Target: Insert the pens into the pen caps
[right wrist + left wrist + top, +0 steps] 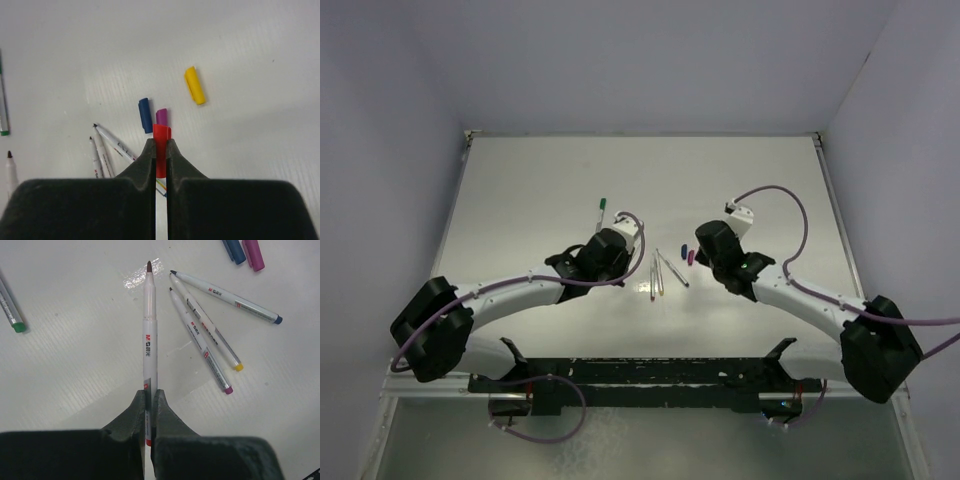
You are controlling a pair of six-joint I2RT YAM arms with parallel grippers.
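My left gripper [149, 392] is shut on the lower part of a white pen [149, 330] with a red end and a bare dark tip, held above the table. Three uncapped pens lie fanned to its right, with blue [225, 297], yellow [210, 332] and purple [200, 342] ends. My right gripper [160, 142] is shut on the red cap [161, 134]. Just beyond it lie the blue cap [145, 115] and purple cap [161, 116], with the yellow cap [194, 85] farther right. In the top view the two grippers [620, 255] [702, 250] flank the loose pens [662, 272].
A pen with green ends [601, 212] lies apart at the back left, also in the left wrist view [11, 310]. A shiny strip of tape [142, 275] is stuck on the white table [540, 190]. Walls enclose the table on three sides.
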